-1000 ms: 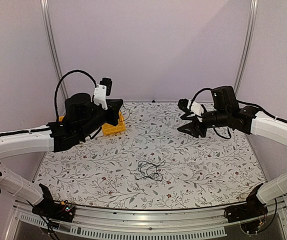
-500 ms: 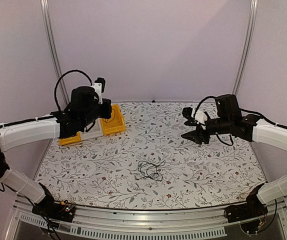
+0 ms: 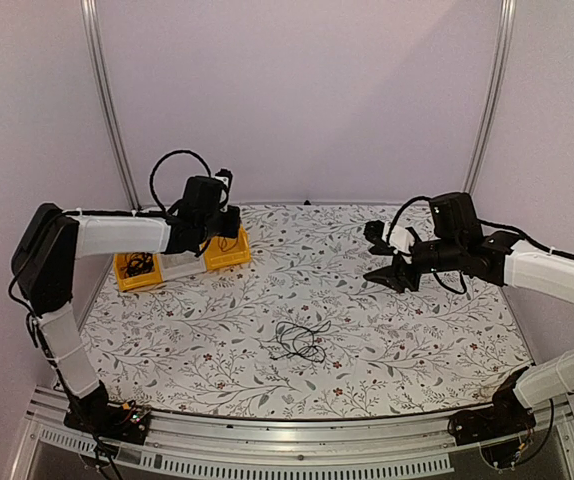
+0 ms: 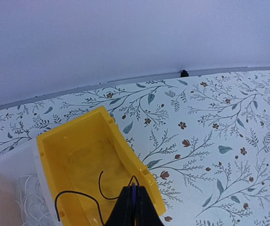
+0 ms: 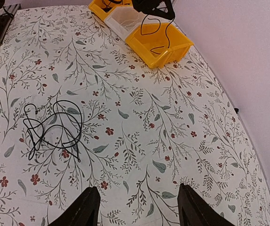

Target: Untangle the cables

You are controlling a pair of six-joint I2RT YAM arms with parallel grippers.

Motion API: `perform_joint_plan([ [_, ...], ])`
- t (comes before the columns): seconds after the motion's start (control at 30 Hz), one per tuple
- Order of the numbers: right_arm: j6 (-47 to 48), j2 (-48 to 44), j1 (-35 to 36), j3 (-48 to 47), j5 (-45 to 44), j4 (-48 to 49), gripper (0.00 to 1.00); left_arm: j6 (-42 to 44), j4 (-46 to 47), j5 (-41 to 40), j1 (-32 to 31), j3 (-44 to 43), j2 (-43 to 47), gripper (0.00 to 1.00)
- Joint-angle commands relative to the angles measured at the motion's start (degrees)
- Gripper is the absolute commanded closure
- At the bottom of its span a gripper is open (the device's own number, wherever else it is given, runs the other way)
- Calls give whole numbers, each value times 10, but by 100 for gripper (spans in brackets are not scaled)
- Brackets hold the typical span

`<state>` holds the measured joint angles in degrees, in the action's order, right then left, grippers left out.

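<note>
Cables [image 3: 301, 341] tangled, table [image 3: 417, 340] centre, far from edges; right end effector [image 5: 135, 205] spread, apart

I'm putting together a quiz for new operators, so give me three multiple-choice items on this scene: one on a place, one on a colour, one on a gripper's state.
1. Where does the tangle of cables lie?
A in a bin; B mid-table; C in the right gripper.
2. What colour is the bin under the left gripper, which pinches one thin cable?
A yellow; B blue; C red.
3. How is the right gripper?
A shut on a cable; B shut, empty; C open, empty.

Key:
1. B, the tangle rests on the floral table.
2. A, the left wrist view shows yellow walls.
3. C, its fingers stand apart with nothing between them.
</note>
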<state>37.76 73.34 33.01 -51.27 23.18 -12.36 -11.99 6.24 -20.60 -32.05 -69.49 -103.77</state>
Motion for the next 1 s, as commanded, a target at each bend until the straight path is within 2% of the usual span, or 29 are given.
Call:
perform_joint_plan([
  [0.0,11,-3,-2,7,0,10,39,10,9,29,19,-45,-43,100],
  [0.23,17,8,-2,5,-3,2,39,42,31,51,44,-86,-113,100],
  [0.53,19,14,-2,5,-7,1,39,-1,63,91,95,-44,-132,100],
  [0.97,20,29,-2,2,-8,-5,39,-9,25,132,104,-93,-179,100],
])
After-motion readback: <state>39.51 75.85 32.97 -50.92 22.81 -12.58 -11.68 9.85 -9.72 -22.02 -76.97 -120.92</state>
